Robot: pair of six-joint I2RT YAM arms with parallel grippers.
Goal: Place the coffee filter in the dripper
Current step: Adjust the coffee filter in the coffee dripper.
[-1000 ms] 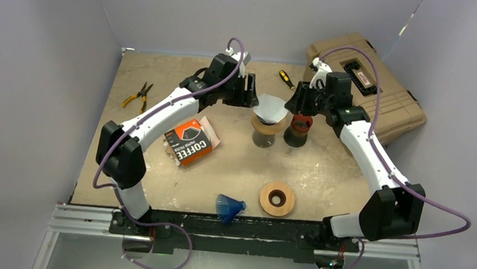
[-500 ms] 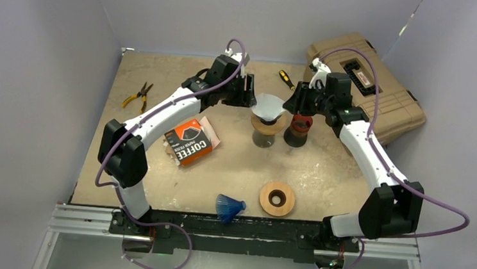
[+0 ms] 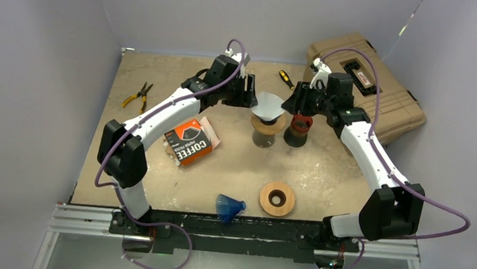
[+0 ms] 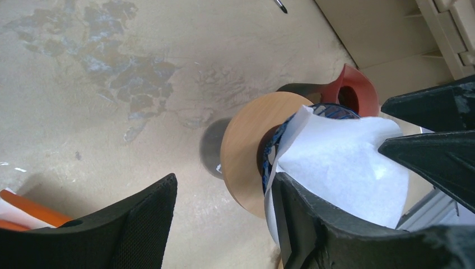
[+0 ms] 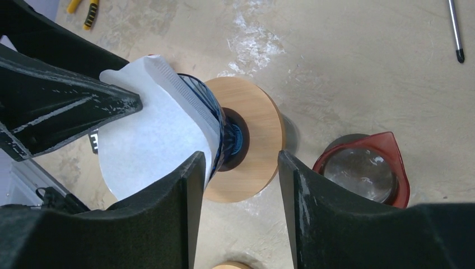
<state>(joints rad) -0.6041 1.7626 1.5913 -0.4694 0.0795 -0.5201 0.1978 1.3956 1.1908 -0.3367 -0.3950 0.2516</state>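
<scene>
White paper cone filter (image 3: 269,105) is seen in the blue ribbed dripper (image 5: 215,120) on a round wooden collar (image 3: 267,125), upper centre, prob. not fully seated. Left gripper (image 3: 249,92) & right gripper (image 3: 292,103) are spread either side of it, nothing held. Risk: paper could be snagged & dragged out if a finger is pulled back. Red-rimmed glass jug (image 3: 298,129) is crowded in just right.
</scene>
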